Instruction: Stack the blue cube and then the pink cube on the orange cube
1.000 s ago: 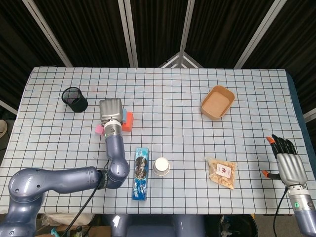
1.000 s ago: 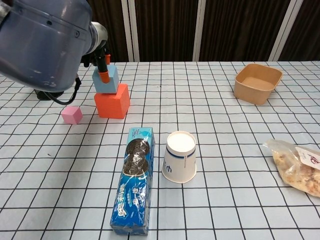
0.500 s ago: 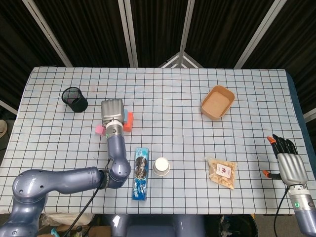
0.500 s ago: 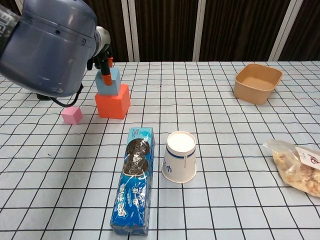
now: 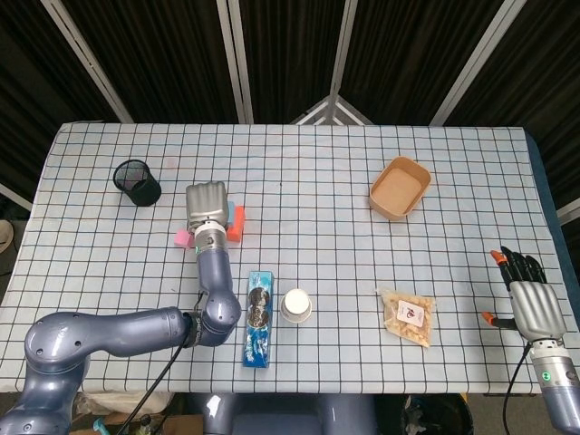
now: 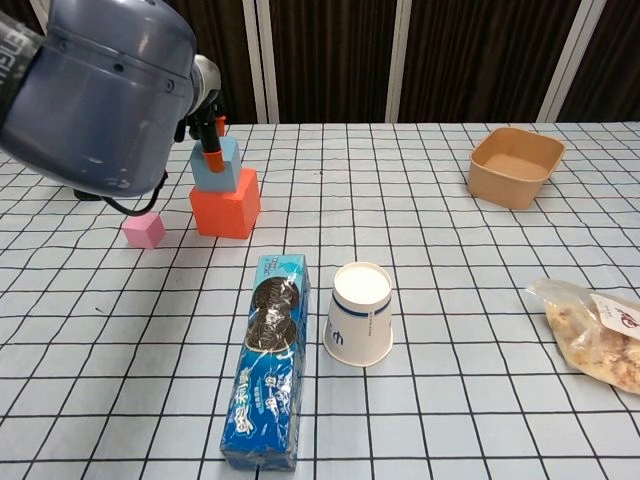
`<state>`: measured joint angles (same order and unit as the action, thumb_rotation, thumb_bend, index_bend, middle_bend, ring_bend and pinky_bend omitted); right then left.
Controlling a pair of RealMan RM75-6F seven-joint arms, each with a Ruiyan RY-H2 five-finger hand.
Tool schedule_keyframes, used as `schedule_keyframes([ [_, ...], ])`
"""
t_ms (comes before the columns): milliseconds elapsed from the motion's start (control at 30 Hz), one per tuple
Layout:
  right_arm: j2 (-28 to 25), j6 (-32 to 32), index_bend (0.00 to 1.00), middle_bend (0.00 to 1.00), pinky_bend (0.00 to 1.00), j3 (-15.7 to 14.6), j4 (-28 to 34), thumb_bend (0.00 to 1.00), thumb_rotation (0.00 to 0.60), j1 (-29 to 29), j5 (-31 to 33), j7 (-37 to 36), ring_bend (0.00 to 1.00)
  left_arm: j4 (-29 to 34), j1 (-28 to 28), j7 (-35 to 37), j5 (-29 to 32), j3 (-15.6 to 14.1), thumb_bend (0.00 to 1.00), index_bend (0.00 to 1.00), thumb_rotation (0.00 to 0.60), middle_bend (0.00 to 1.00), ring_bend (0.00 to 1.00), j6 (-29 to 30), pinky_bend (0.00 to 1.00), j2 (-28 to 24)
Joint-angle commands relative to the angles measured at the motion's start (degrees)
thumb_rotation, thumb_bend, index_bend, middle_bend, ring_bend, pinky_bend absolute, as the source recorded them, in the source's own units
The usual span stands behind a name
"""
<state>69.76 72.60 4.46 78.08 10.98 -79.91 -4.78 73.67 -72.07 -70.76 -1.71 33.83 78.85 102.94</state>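
In the chest view the blue cube (image 6: 218, 166) sits on top of the orange cube (image 6: 226, 203). My left hand (image 6: 205, 125) reaches down onto it, and an orange-tipped finger lies across the blue cube's front face, still gripping it. From the head view my left hand (image 5: 207, 205) covers most of the blue cube (image 5: 239, 215) and orange cube (image 5: 238, 232). The pink cube (image 6: 144, 230) lies on the table just left of the stack, also seen as pink cube (image 5: 182, 238). My right hand (image 5: 529, 303) rests open at the table's right edge, holding nothing.
A black mesh cup (image 5: 137, 183) stands at the back left. A blue cookie pack (image 6: 267, 362) and an upturned paper cup (image 6: 359, 313) lie in front of the stack. A brown bowl (image 6: 515, 165) and a snack bag (image 6: 596, 332) are on the right.
The blue cube has shifted slightly right and settled squarely on the orange cube, with my left hand still on it. My right hand has not moved.
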Motion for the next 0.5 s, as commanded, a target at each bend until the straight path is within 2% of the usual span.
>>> schedule_keyframes([
  [33, 0.03, 0.01, 0.0, 0.04, 0.04, -0.03, 0.02, 0.09, 0.6, 0.01, -0.04, 0.05, 0.03, 0.24, 0.1, -0.11, -0.15, 0.07, 0.37, 0.51, 0.6, 0.87, 0.7, 0.22, 0.72, -0.11],
  [233, 0.01, -0.02, 0.0, 0.04, 0.04, -0.05, 0.12, 0.09, 0.6, 0.01, -0.02, 0.2, 0.03, 0.63, 0.46, -0.42, -0.09, 0.27, 0.37, 0.5, 0.6, 0.87, 0.7, 0.54, 0.72, -0.31],
  [500, -0.14, -0.23, 0.0, 0.04, 0.04, -0.02, 0.28, 0.09, 0.6, -0.03, 0.28, 0.17, 0.03, -0.2, 0.78, -0.8, -0.49, -0.26, 0.37, 0.45, 0.6, 0.87, 0.7, -0.48, 0.72, 0.03],
])
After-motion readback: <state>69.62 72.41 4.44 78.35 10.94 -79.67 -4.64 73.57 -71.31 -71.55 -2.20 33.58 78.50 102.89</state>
